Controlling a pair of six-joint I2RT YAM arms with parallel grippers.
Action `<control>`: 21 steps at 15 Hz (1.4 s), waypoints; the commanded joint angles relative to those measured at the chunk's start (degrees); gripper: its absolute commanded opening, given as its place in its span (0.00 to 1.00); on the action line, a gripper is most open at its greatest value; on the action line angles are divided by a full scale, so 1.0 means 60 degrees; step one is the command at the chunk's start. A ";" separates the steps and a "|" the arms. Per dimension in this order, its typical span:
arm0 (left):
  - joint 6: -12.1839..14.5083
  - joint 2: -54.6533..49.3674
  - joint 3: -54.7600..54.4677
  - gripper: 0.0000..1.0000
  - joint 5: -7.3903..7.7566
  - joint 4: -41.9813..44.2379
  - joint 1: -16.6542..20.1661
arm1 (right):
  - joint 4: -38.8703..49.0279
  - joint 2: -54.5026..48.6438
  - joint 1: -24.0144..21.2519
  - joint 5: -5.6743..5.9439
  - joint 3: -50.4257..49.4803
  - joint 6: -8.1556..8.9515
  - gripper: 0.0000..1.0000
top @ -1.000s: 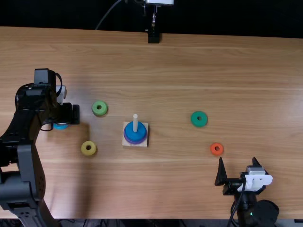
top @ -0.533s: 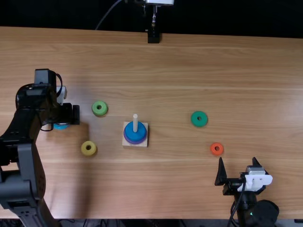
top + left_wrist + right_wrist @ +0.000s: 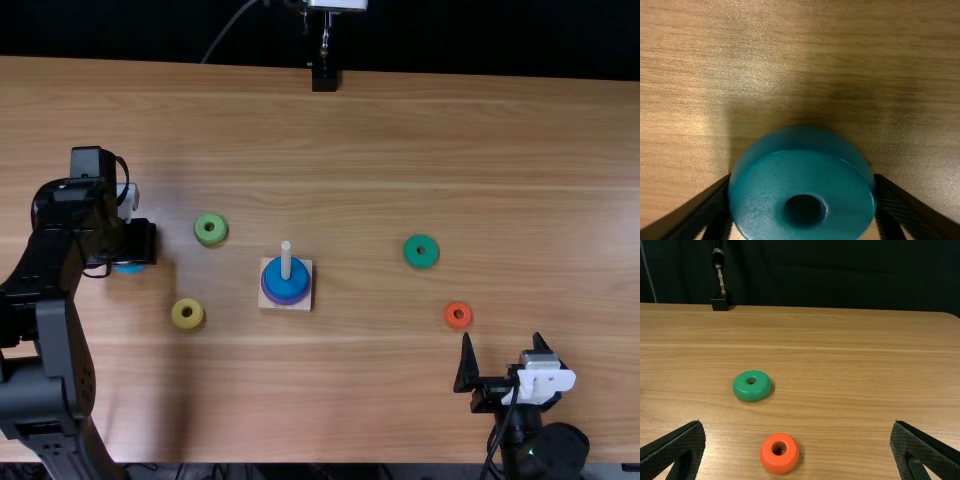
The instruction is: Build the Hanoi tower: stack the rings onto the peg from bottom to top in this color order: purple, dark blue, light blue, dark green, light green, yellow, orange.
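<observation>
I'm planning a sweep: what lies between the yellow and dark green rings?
The top view shows the base there, its peg carrying the purple ring and the dark blue ring.

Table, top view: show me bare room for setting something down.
Bare table lies between the peg base and dark green ring, and beyond all the rings toward the far edge. It's crowded at left, around the left tool, light green ring and yellow ring, and where the orange ring sits near the right tool.

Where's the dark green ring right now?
In the top view, the dark green ring lies flat on the table, right of the pegged stack, just beyond and slightly left of the orange ring.
</observation>
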 commanded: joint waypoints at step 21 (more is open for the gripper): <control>-0.0090 -0.3426 0.2417 0.00 0.1218 -0.4467 -0.1751 | -0.0698 -0.0122 -0.0108 -0.0013 -0.0587 -0.0042 1.00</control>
